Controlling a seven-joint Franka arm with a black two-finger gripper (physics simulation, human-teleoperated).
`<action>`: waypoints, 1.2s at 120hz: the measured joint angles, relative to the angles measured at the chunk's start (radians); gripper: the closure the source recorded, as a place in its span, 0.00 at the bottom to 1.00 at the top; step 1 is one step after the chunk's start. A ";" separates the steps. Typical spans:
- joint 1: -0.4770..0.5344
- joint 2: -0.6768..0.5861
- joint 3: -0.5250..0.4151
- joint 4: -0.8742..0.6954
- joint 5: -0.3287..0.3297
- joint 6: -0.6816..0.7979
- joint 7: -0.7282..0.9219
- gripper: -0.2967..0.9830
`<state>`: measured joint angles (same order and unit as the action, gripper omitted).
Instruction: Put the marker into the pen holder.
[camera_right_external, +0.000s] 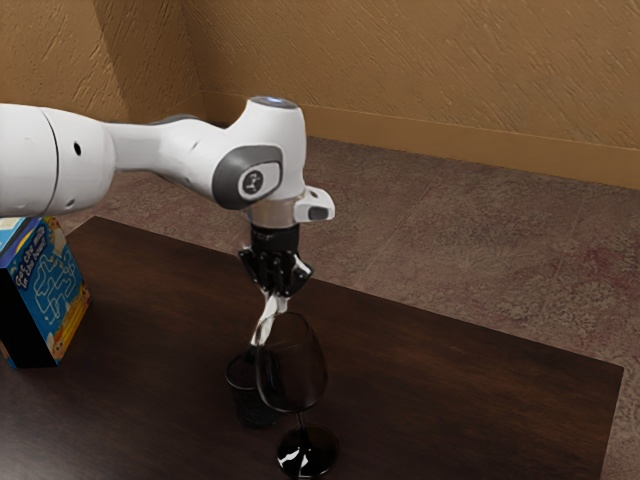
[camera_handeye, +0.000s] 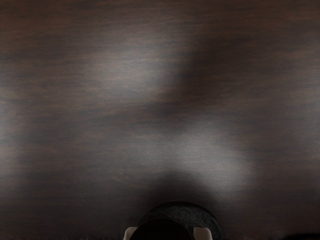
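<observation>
Above the dark pen holder (camera_right_external: 250, 405), my gripper (camera_right_external: 272, 304) points down in the exterior view, shut on the marker (camera_right_external: 261, 334). The marker's pale lower part slants down toward the holder's mouth, partly behind the wine glass; whether its tip is inside the rim I cannot tell. In the wrist view, the pale fingertips of the gripper (camera_handeye: 166, 233) stand on two sides of the marker's black, blurred round end (camera_handeye: 162, 230). Just beyond lies the dark round pen holder (camera_handeye: 192, 213).
A clear wine glass (camera_right_external: 292, 370) stands right beside the pen holder, overlapping it in the exterior view. A blue and yellow box (camera_right_external: 52, 290) stands on the dark table (camera_right_external: 450, 390) at the exterior view's left.
</observation>
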<state>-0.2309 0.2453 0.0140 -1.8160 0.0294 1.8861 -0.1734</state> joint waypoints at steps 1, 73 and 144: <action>-0.001 0.000 0.000 0.000 -0.002 0.000 -0.001 0.82; -0.005 -0.049 -0.003 -0.063 -0.049 0.013 -0.068 0.77; 0.038 -0.141 -0.003 -0.202 -0.084 0.051 -0.081 0.64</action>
<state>-0.1927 0.1043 0.0115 -2.0180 -0.0542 1.9372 -0.2542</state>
